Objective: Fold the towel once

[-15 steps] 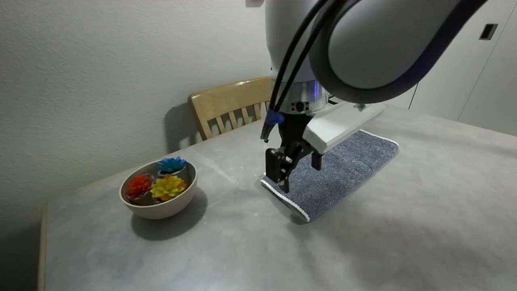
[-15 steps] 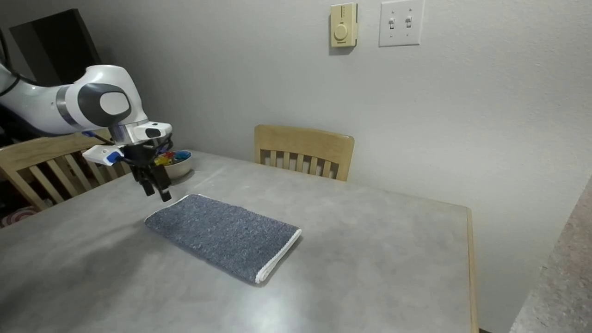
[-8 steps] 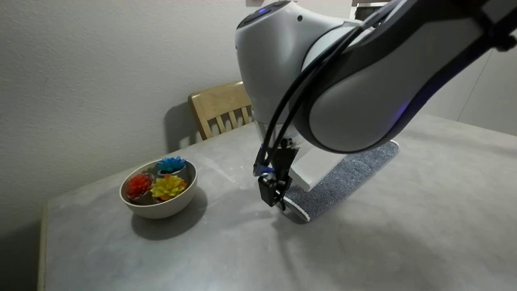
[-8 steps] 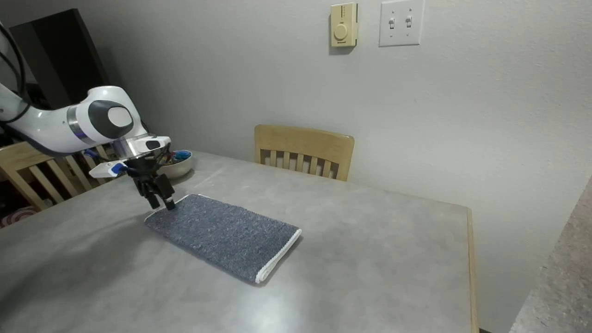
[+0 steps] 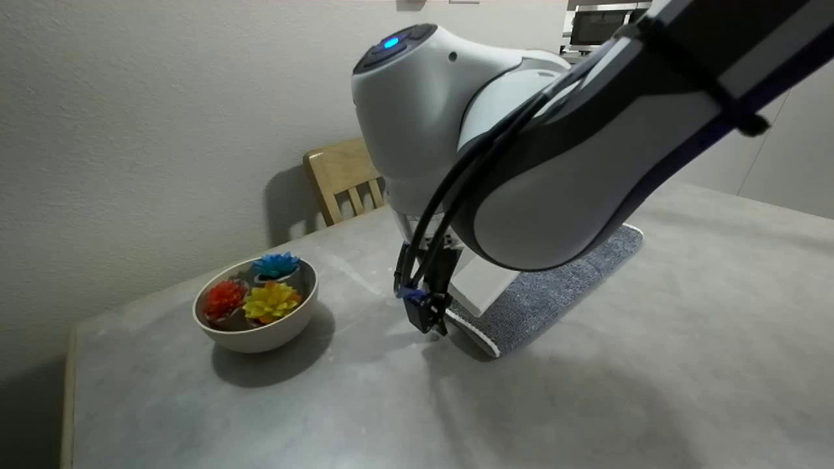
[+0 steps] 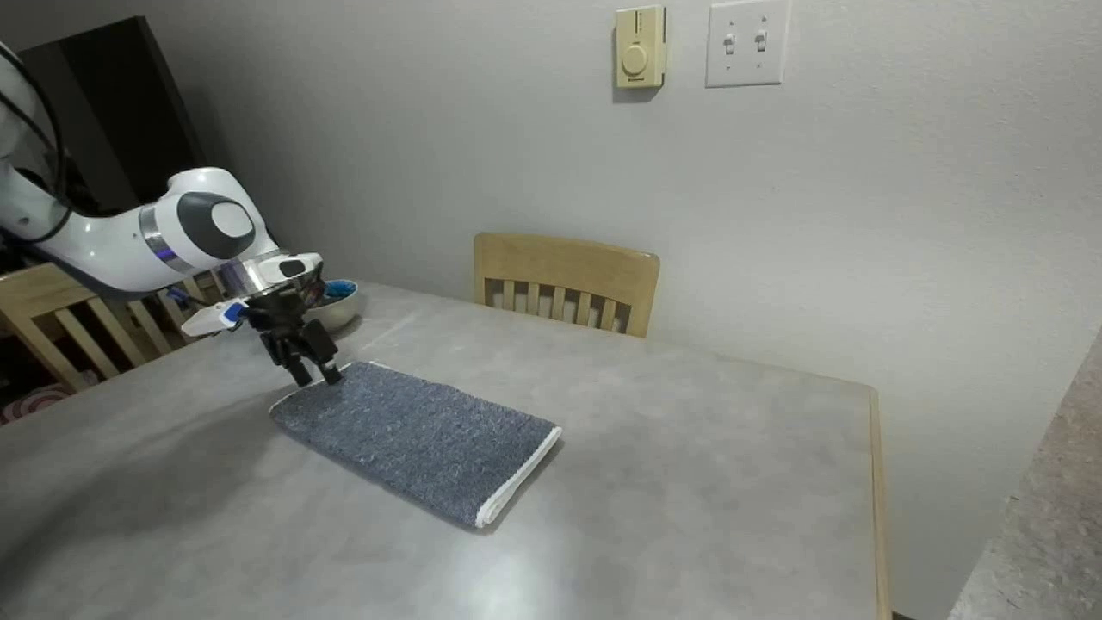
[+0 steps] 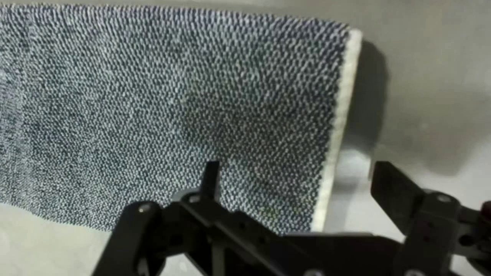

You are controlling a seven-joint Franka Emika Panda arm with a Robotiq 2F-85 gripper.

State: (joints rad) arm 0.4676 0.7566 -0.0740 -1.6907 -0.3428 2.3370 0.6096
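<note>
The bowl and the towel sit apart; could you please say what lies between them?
In an exterior view, bare tabletop runs from the bowl to the gripper, which the wrist view shows open at the hem of the towel.

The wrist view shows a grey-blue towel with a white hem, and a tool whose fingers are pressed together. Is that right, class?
No: in the wrist view the tool has its fingers spread apart. The grey-blue towel with its white hem is right.
</note>
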